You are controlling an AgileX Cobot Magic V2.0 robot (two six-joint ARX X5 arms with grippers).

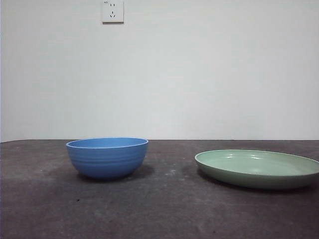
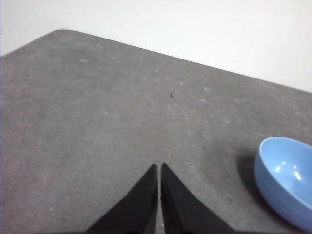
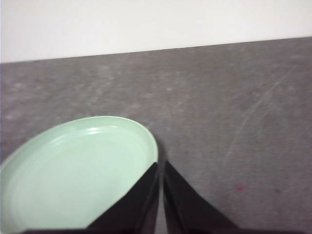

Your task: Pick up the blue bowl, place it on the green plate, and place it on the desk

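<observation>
The blue bowl (image 1: 107, 157) stands upright and empty on the desk (image 1: 159, 209) at the left of the front view. The green plate (image 1: 257, 168) lies empty on the desk at the right, apart from the bowl. Neither arm shows in the front view. My left gripper (image 2: 159, 166) is shut and empty above bare desk, with the blue bowl (image 2: 286, 180) off to one side of it. My right gripper (image 3: 161, 165) is shut and empty, its tips just beside the rim of the green plate (image 3: 78, 170).
A white wall with a power socket (image 1: 112, 11) rises behind the desk's far edge. The desk's rounded corner (image 2: 61, 33) shows in the left wrist view.
</observation>
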